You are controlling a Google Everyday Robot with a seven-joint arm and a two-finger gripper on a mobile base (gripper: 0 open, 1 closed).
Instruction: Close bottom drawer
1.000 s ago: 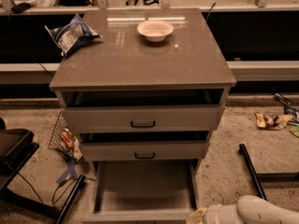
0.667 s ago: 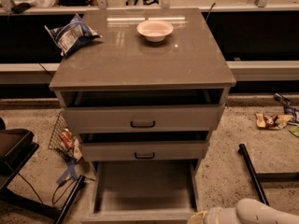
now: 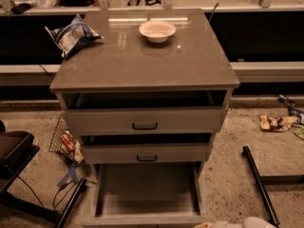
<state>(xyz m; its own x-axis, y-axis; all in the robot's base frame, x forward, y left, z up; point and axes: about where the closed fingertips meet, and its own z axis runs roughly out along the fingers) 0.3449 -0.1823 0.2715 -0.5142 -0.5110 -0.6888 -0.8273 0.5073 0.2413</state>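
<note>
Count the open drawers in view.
3: top drawer slightly out, middle drawer slightly out, bottom drawer pulled far out. The tool sits at the bottom edge, beside it.

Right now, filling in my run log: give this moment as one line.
bottom drawer: wide open, not yet closed | gripper: bottom edge of view, near drawer's front right corner | contact: not visible

Speckled floor (image 3: 228, 175), long pale ledge (image 3: 268, 71) behind

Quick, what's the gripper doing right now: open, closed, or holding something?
Gripper: barely in view at the bottom edge, by the front right corner of the open bottom drawer; open or closed cannot be told.
</note>
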